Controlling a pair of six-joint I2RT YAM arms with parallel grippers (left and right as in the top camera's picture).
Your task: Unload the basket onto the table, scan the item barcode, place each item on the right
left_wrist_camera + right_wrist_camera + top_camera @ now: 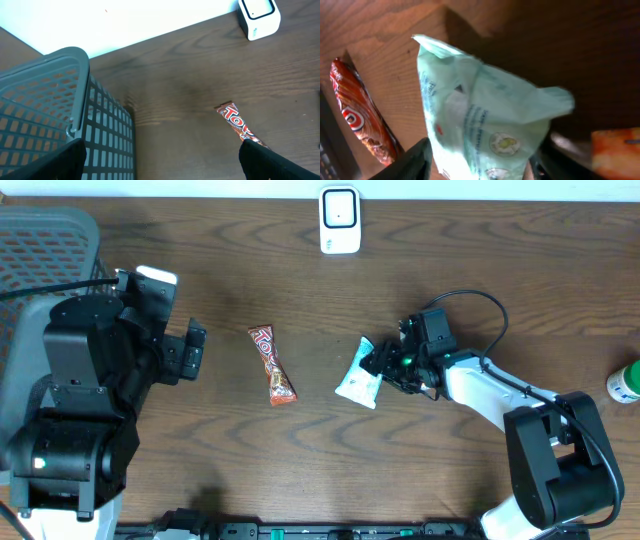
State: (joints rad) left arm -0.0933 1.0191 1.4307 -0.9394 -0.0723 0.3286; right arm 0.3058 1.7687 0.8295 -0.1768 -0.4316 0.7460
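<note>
Where the dark wood table meets a white wall at 12 o'clock, a grey basket fills the 10 o'clock corner. 1 white scanner stands at 12. A bar lies near centre, the pouch near it toward 3, and a bottle at the 3 o'clock edge. The 2 fingers of the right gripper flank the pouch; whether they pinch it I cannot tell. The fingers of the left gripper stand spread at 9.

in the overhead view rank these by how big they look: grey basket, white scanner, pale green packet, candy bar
1. grey basket, though partly hidden
2. white scanner and pale green packet: about alike, and the packet is partly covered
3. candy bar, long but narrow
</note>
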